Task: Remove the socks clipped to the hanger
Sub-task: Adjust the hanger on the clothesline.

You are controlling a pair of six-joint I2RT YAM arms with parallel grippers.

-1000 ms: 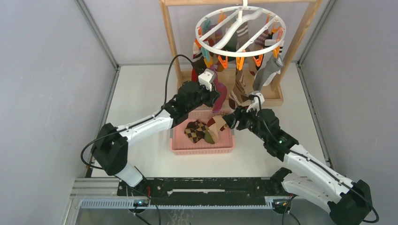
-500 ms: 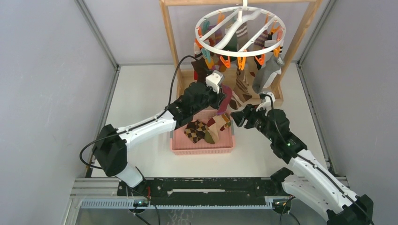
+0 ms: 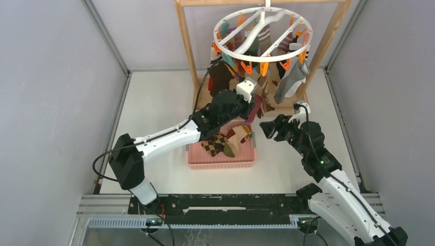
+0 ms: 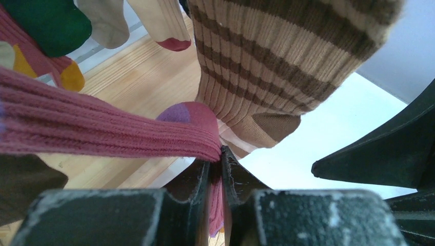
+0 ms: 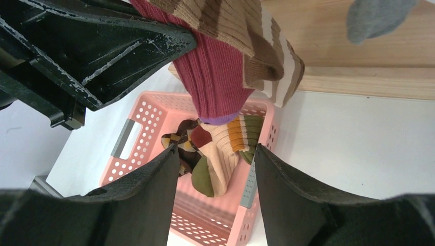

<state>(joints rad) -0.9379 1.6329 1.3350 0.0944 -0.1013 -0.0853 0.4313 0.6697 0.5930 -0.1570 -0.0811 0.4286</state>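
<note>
We are gripping a maroon sock (image 4: pixel 102 128) in our left fingers (image 4: pixel 216 160), with our right fingers (image 3: pixel 267 128) gaping empty. A few socks (image 3: pixel 224 143) are lying in the pink basket (image 3: pixel 220 163), while most are hanging from the hanger (image 3: pixel 255 32).

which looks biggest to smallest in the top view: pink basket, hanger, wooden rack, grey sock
1. wooden rack
2. hanger, though it hangs nearer the camera than the basket, so unsure
3. pink basket
4. grey sock

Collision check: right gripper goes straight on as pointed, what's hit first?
The right gripper likely passes over the socks in the pink basket and meets the maroon sock; depth unclear, it might just brush that.
</note>
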